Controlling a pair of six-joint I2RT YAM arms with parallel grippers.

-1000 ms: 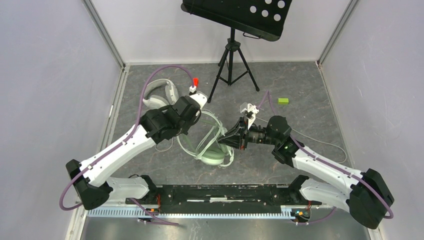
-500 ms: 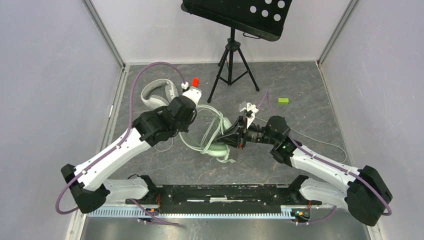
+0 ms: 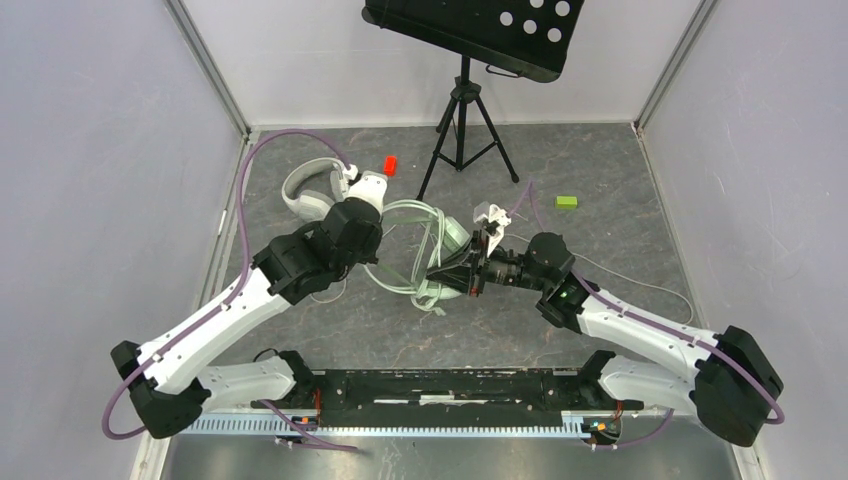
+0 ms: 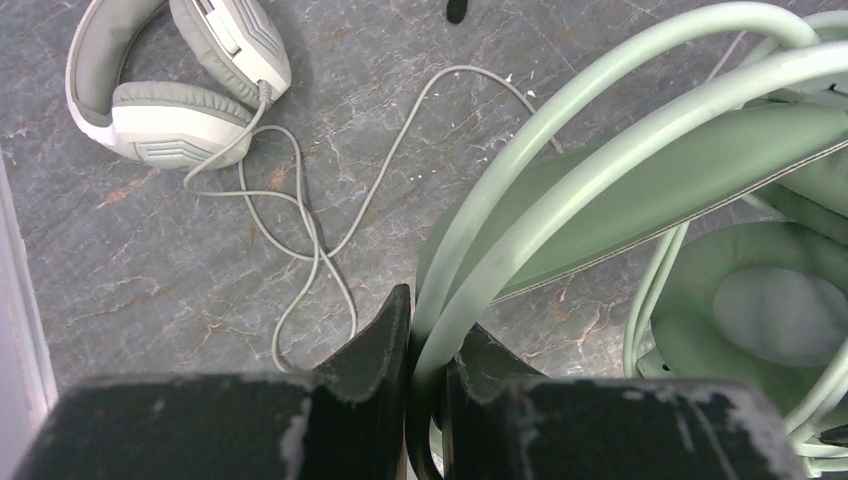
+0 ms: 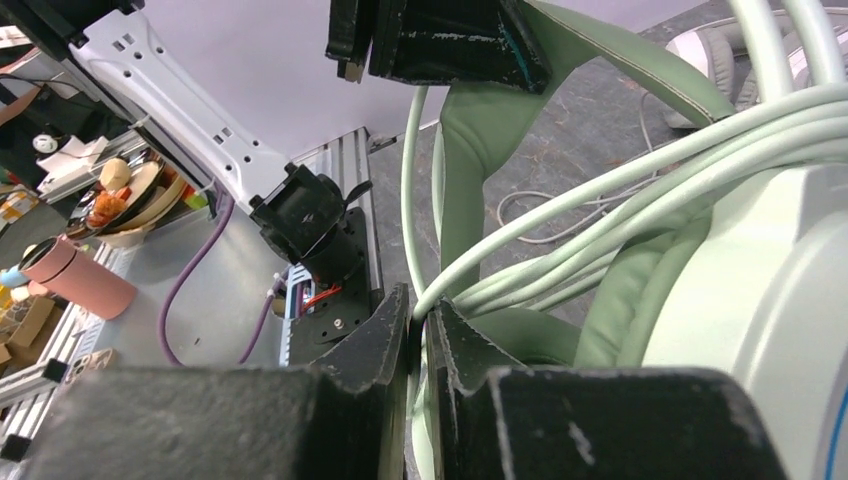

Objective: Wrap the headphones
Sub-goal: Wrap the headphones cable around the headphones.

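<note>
The grey marbled table (image 3: 620,180) fills the floor of the cell, and at its far edge stands a black tripod (image 3: 462,130) carrying a perforated black music desk (image 3: 470,30). The left arm (image 3: 230,315) reaches in from the near-left, the right arm (image 3: 640,330) from the near-right, and they meet head to head at mid-table.

Between them is the mint-green headset (image 3: 432,292), its mint cable (image 3: 400,215) thrown around it in big loose loops. From the left wrist, the wide padded headband (image 4: 700,160) arches across and a round cushion (image 4: 770,300) faces the lens. The headset hangs clear of the table.

The left gripper (image 4: 428,330) is clenched on the mint cable (image 4: 560,110) — two strands run up out of the narrow slot between its jaws. The right gripper (image 5: 418,310) is pinched on one strand of the same cable (image 5: 600,190), hard against the earcup, with the headband (image 5: 470,130) rising just behind.

Over at the far-left the white-grey headset (image 3: 305,190) lies flat on the table, well apart from both grippers — earcups folded in together (image 4: 170,120) and its thin grey cable (image 4: 310,230) trailing in slack curls across the surface.

A little red piece (image 3: 390,165) sits beside the tripod's left leg, and a little green block (image 3: 567,202) lies to the right.
</note>
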